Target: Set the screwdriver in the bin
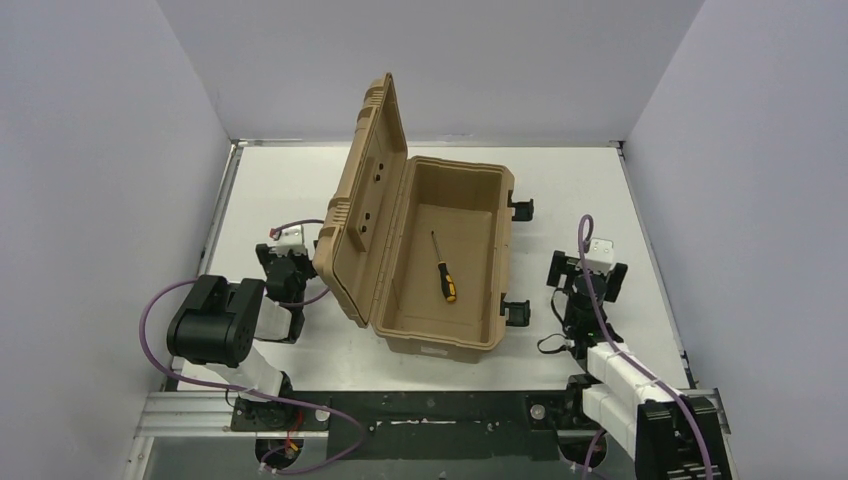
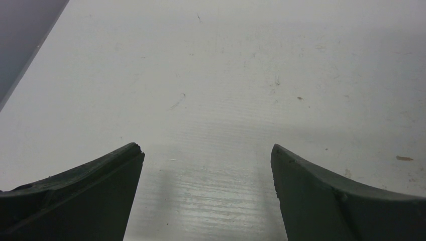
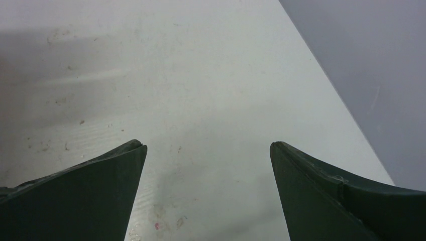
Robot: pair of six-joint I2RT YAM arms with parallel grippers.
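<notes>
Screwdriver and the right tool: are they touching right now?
Apart. The top view shows the screwdriver lying on the floor of the bin, while the right tool sits over the table, outside the bin's right wall.

White table (image 1: 562, 190), open tan bin (image 1: 440, 346) at centre

White worktop (image 1: 280, 185), scuffed and speckled with small dark marks (image 2: 179, 102), enclosed on three sides by plain pale grey walls (image 1: 90, 150); a slotted aluminium rail (image 1: 195, 410) runs along its near edge.
</notes>
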